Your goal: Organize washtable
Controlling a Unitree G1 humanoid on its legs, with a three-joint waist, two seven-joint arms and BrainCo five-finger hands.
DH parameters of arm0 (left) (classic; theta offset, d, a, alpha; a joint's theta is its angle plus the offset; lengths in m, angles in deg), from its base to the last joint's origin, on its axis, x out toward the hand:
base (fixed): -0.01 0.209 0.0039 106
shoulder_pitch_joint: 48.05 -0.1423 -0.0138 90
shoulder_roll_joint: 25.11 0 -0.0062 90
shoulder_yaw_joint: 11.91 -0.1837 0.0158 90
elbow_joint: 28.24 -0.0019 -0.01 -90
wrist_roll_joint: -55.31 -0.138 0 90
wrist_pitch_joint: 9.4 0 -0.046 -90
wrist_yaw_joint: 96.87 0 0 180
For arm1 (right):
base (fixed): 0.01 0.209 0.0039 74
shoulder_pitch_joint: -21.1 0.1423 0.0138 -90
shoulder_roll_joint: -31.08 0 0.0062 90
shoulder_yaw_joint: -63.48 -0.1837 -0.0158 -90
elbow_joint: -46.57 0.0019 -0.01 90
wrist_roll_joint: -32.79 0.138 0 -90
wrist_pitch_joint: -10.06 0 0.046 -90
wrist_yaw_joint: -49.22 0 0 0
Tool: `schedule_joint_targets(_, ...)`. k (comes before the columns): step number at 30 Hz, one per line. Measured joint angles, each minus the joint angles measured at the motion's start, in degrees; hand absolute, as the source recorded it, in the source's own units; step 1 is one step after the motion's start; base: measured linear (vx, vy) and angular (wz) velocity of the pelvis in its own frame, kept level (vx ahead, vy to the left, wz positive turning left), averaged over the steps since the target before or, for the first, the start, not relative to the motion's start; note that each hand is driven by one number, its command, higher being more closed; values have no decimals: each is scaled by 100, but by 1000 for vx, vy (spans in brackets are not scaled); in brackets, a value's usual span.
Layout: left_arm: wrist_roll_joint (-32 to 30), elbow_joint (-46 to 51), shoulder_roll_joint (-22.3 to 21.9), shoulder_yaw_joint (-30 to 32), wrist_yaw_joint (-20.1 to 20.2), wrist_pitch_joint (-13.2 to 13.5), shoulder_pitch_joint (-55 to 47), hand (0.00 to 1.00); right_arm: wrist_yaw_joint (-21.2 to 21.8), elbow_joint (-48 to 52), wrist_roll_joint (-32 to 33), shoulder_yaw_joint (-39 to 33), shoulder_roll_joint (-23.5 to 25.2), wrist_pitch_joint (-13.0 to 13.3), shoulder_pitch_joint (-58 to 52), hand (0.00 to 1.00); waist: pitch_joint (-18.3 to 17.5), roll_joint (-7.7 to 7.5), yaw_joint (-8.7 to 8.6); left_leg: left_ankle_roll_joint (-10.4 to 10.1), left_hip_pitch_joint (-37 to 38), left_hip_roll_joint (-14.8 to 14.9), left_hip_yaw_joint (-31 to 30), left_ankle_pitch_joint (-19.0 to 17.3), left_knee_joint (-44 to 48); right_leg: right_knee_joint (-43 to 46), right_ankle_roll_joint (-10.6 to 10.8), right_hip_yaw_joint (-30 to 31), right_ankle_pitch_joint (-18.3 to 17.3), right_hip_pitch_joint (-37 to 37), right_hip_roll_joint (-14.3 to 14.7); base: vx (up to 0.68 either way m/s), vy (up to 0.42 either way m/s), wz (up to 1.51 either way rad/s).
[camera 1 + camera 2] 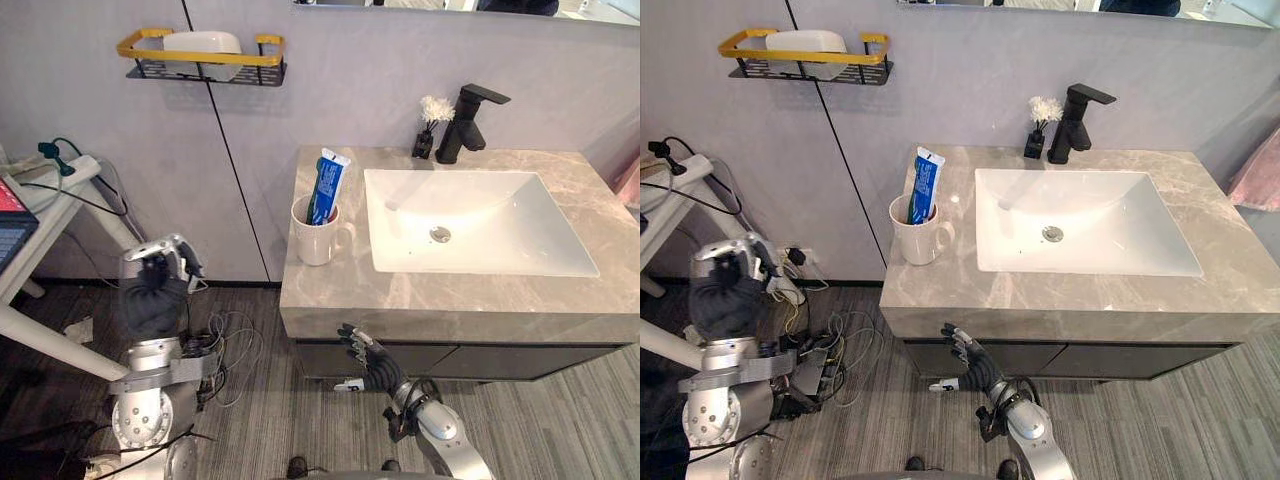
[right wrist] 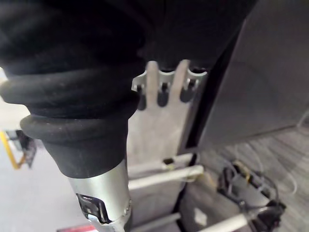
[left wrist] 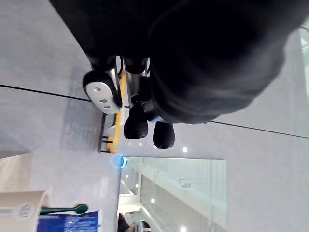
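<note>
Sitting upright on the counter (image 1: 330, 300), just left of the sink (image 1: 480, 235): white mug (image 1: 318, 240), toothpaste tube (image 1: 326, 187) poking straight up. Lies up and left of the right hand (image 1: 366, 358), fingers spread open below the counter edge, likely nearer. Left hand (image 1: 152, 285) curled, empty, well off left.

Mirror (image 1: 420, 3): cut off by the top edge. Toothpaste (image 1: 326, 187): lower end hidden inside mug (image 1: 318, 240). Toothbrush (image 3: 60, 210): one green end shows, remainder hidden in mug. White item (image 1: 200, 42) on shelf (image 1: 250, 72): underside behind yellow rail, kind undetermined. Pink object (image 1: 631, 182): cut by right edge, unidentified. Side table (image 1: 55, 210): cut by left edge.
</note>
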Motion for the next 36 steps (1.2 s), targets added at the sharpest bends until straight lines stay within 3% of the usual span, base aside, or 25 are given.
schedule_joint_targets(12,-237,-911,33,-560,90,-243,441,100,-24,126,-35,-187,9,-27,15,0,182,-8,-50,34,-18,13,290,-92,61,69,11,299,8,-183,9,-7,4,-12)
schedule_joint_targets(15,-334,-1171,46,-627,93,-264,464,100,-29,260,-37,-197,14,-27,47,0,215,2,-145,43,-84,12,389,-201,215,70,19,347,15,-219,2,18,9,-16)
schedule_joint_targets(36,-599,-1726,307,-1163,316,-425,907,100,-38,260,-39,-325,16,-34,167,0,362,38,-165,72,-189,11,567,-383,434,63,45,522,37,-307,-5,-5,-3,-4)
